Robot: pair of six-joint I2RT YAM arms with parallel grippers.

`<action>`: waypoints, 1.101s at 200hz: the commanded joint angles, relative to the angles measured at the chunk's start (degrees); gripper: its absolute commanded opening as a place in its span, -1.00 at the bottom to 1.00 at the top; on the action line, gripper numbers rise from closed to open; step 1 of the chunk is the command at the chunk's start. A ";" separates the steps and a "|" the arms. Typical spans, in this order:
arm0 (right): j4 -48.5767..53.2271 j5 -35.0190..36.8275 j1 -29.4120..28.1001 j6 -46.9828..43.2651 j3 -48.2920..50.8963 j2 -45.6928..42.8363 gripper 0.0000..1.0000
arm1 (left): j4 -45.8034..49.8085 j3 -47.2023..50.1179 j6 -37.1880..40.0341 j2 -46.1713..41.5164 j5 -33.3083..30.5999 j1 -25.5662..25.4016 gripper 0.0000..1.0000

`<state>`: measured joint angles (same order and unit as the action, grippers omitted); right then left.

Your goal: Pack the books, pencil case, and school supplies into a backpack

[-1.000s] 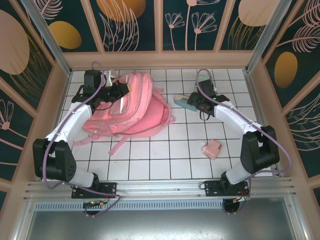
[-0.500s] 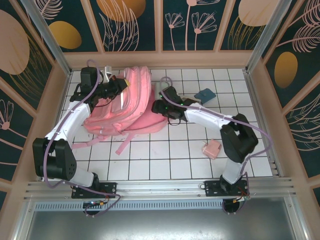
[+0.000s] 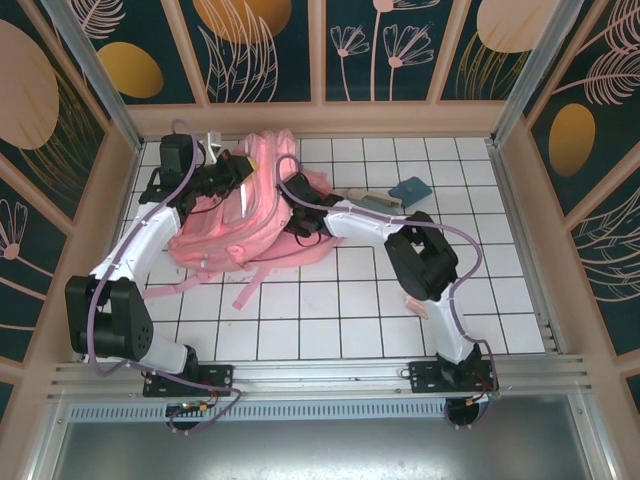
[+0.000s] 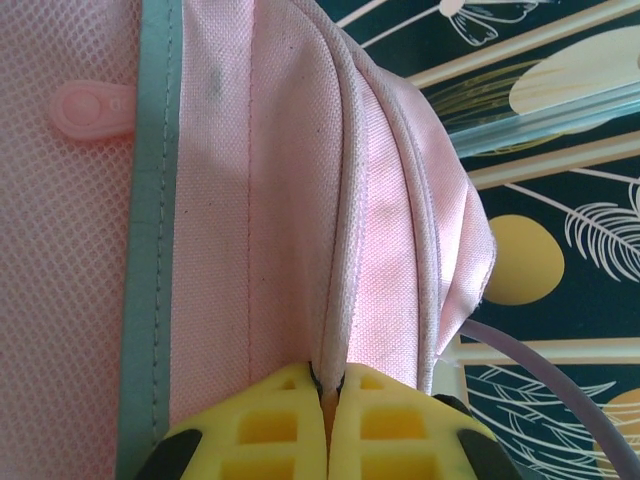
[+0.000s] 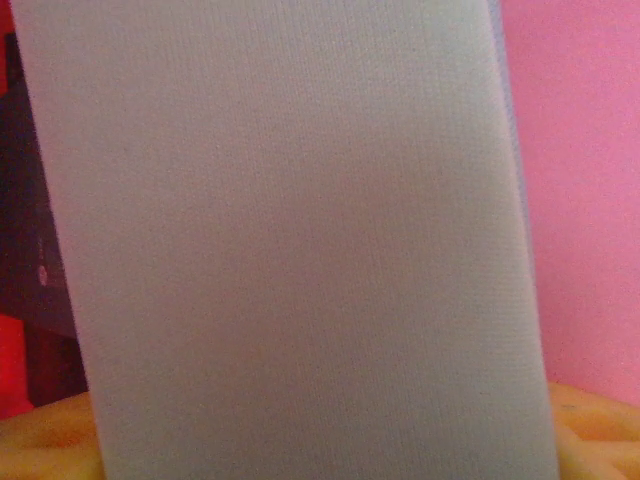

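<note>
**Me:** A second ago my right claw (image 3: pixel 297 212) was out at 1 o'clock on the table (image 3: pixel 340 320). Now it has swung across to the backpack (image 3: pixel 262 235) at 11 o'clock, carrying a flat pale pad (image 5: pixel 300 230).

**Partner:** Is the grip firm?

**Me:** The right claw is clamped on the pad's lower end, with the jaws set wide apart. The pad looks thin, light and cloth-faced. I judge it fairly stiff but liable to swivel, so holding it across the short edge suits it.

**Partner:** And your other side?

**Me:** My left claw (image 4: pixel 325 400) is closed tight on a piped seam (image 4: pixel 345 230) of the backpack, at the bag's 12 o'clock side. The fabric is soft and floppy and would sag shut if I let go.

**Partner:** What's inside the bag?

**Me:** I can't tell. Around the pad I see pink cloth and a dark red gap, so I'd say the pad is at the mouth or just within.

**Partner:** Anything left out?

**Me:** A teal pad (image 3: pixel 408 190) lies at 1 o'clock on the table, well apart from the bag.
</note>
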<state>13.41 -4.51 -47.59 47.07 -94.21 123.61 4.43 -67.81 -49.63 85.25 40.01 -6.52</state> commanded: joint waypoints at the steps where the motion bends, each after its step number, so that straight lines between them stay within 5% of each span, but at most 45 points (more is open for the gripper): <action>1: 1.64 -2.16 -1.49 0.35 -3.72 3.26 0.51 | -6.89 -0.75 -0.23 -2.25 3.94 -0.35 -1.00; 47: 2.37 -1.73 -1.70 -1.82 -3.51 1.41 0.97 | -6.23 -0.93 0.53 -1.98 3.80 -0.33 -1.00; 143: 2.76 3.70 0.69 -6.22 10.93 -15.55 0.98 | -4.03 -0.94 3.31 -1.35 2.47 -0.38 -1.00; 220: 10.76 10.40 10.75 -4.02 29.47 -33.22 0.92 | -4.35 -0.17 4.80 -0.41 3.62 -0.33 -1.00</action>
<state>18.13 1.48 -39.88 42.02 -69.52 96.01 4.95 -67.79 -46.72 85.25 40.95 -6.81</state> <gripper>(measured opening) 0.970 0.047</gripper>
